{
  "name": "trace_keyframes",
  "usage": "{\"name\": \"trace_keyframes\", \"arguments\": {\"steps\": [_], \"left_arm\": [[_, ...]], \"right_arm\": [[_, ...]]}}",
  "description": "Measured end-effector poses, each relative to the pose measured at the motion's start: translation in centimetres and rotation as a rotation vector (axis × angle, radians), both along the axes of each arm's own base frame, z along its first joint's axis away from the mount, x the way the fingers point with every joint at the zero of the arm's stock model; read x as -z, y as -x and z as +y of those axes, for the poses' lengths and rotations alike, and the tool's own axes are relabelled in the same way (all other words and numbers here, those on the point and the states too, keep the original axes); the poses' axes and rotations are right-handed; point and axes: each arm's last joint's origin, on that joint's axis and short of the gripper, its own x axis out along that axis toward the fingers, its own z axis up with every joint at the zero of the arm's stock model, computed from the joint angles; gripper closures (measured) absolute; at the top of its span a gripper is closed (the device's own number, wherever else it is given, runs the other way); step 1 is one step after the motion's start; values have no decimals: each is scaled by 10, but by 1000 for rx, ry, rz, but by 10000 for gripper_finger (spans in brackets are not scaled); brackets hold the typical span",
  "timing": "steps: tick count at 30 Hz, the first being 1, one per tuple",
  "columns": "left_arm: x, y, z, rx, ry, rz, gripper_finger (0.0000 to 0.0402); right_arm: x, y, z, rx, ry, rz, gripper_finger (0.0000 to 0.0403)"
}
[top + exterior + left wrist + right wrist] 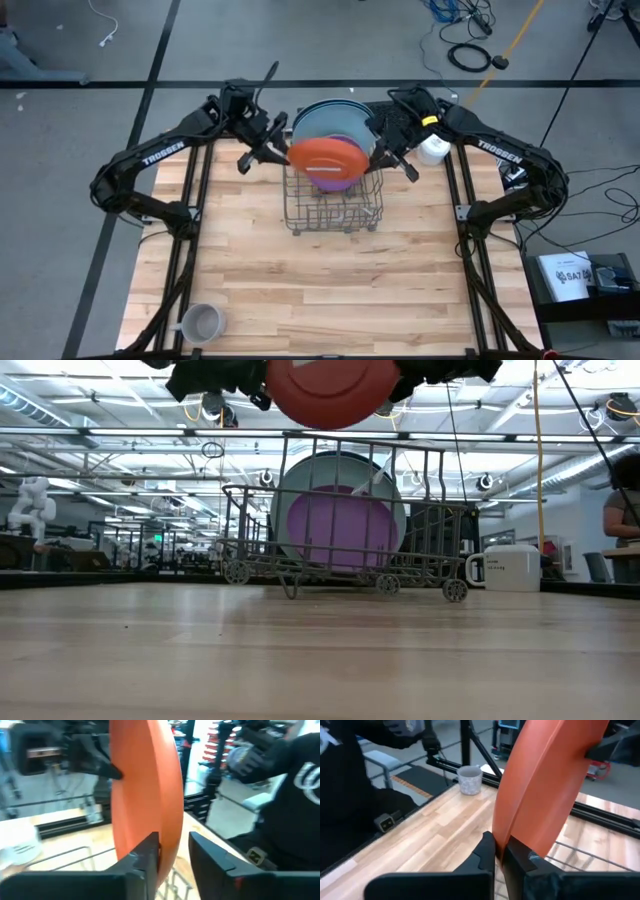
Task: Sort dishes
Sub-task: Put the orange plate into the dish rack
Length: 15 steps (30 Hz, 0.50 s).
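Note:
An orange plate [325, 157] hangs on edge above the wire dish rack [335, 212], between my two grippers; in the low view the orange plate [330, 390] is clear of the rack [440, 520]. My right gripper [501, 845] is shut on its rim. My left gripper [174, 842] is open, its fingers on either side of the opposite rim. In the rack a purple plate [345, 525] stands on edge in front of a large grey plate [390, 485] and a blue one [330, 108]. My right gripper pinches the orange plate's rim [506, 836] between its two fingers, one on each face. The fingers come level from the table's right side. The plate stands on edge, lifted clear above the rack. My left gripper has one finger [145, 852] against one face of the plate near the rim [162, 857]. The other finger [210, 852] stands apart from the plate. The fingers come level from the table's left side.
A white mug [432, 148] stands on the table right of the rack. A grey mug [203, 322] stands near the front left corner. Bare wood lies in front of the rack. A person in dark clothes [295, 810] stands beyond the table.

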Motion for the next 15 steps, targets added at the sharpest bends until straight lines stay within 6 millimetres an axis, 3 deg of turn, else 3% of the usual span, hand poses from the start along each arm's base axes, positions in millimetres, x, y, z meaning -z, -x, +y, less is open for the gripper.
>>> {"name": "trace_keyframes", "arguments": {"steps": [5,15], "left_arm": [[-3,8,6,-59,-19,-3,271],[-2,9,10,-170,-32,42,267]], "right_arm": [[4,4,-3,36,5,46,398],[16,9,-13,57,-41,126,398]]}}
